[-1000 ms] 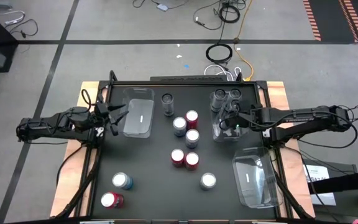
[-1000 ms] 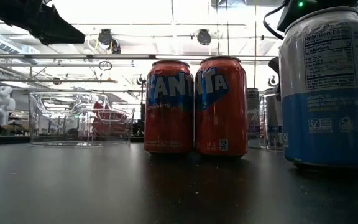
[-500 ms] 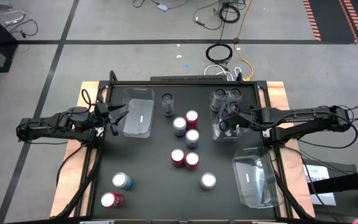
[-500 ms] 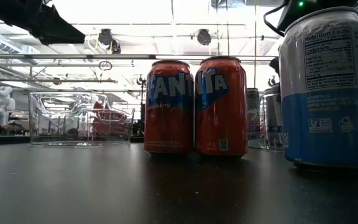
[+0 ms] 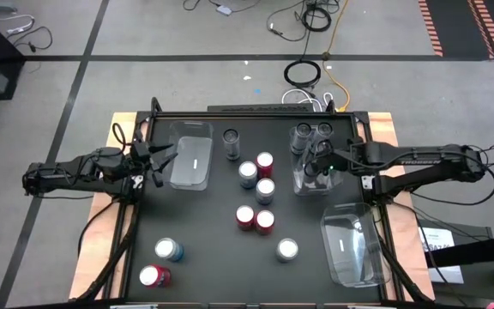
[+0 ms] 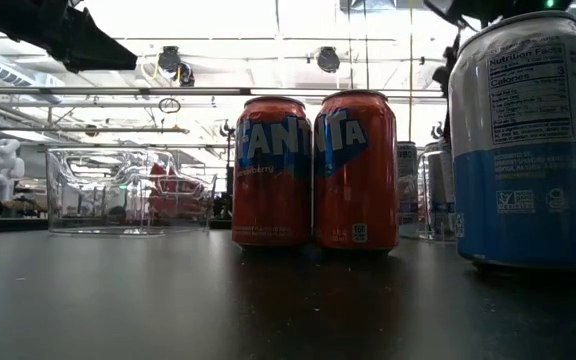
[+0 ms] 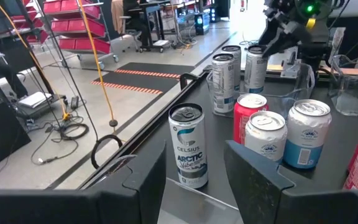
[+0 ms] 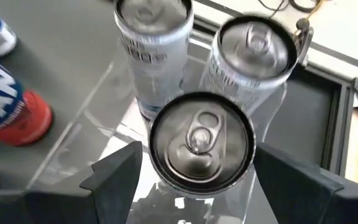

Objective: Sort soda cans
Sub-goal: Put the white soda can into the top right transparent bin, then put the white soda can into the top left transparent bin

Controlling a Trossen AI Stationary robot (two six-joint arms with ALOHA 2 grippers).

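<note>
High view is showing the right hand [image 5: 318, 166] hanging over the clear tray [image 5: 314, 185] at the bench's [image 5: 204, 249] far right side, where grey cans are being gathered. Right wrist view is looking straight down on a grey can [image 8: 202, 142] sitting between the two dark fingers [image 8: 118, 174], which are standing apart on either side of it with gaps showing, so the hand is looking spread and not squeezing; the can seems to be resting upright inside the tray, just beside two more grey cans [image 8: 153, 37] at the tray's far end. That grouping is suggesting this tray is serving for the grey sort. A fourth grey can [image 5: 231, 137] is standing alone near the bench's far edge, beside the second tray [image 5: 191, 163], which is lying bare of cans on the left. Left hand [image 5: 159, 158] is waiting just beside that tray, fingers spread with nothing between them, likely kept clear of the middle. Red and blue cans are sitting unsorted: a cluster [image 5: 256, 176] mid-bench, a red pair [image 5: 255, 219] nearer, a blue one [image 5: 287, 250] alone, and two [image 5: 161, 263] at the near left. A third tray [image 5: 354, 245] is lying at the near right.
</note>
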